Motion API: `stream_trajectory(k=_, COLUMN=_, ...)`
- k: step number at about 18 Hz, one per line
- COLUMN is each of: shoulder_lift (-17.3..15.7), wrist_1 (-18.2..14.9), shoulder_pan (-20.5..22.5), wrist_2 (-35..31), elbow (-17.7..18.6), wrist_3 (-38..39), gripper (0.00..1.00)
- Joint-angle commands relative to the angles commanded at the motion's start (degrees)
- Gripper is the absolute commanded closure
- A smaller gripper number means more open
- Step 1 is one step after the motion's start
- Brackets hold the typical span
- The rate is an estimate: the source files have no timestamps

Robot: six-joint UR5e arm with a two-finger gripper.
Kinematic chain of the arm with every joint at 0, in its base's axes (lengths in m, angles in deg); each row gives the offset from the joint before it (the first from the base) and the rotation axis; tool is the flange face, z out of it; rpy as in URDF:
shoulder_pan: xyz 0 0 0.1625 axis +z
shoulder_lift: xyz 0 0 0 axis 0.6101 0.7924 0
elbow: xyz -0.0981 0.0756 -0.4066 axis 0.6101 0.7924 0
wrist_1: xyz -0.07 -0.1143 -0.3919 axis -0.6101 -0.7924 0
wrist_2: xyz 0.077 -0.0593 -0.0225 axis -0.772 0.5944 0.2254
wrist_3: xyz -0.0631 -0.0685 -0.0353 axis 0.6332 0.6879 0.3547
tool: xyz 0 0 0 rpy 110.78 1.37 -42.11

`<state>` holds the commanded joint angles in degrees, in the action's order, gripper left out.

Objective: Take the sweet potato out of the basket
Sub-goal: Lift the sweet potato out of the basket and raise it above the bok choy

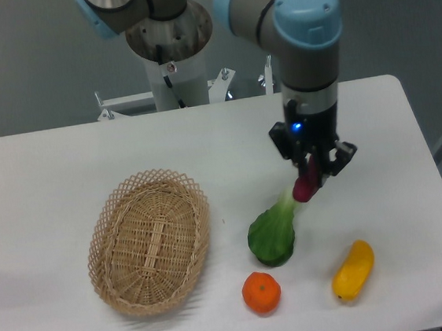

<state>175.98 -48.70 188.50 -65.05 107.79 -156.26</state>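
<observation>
While the basket (150, 242) sits vacant at 9 o'clock | greens (273, 235), orange (261, 292), yellow vegetable (352, 270) crowd 6 o'clock beneath the load, leaving room to descend on the right | gripper (313, 181) at 2 o'clock, jaws clamped on the sweet potato (305, 188), aloft | risk: end-only pinch could slip, dropping it onto greens.

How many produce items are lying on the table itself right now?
3: a leafy green right of the basket, an orange fruit below it, a yellow vegetable far right. The sweet potato is in the gripper.
</observation>
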Motion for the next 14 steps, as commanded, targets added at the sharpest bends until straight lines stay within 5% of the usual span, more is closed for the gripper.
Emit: stream_trajectory(k=14, shoulder_lift=-0.2, wrist_1=-0.4, shoulder_pan=4.8, wrist_2=0.2, elbow=0.6, wrist_3=-6.2, gripper=0.82)
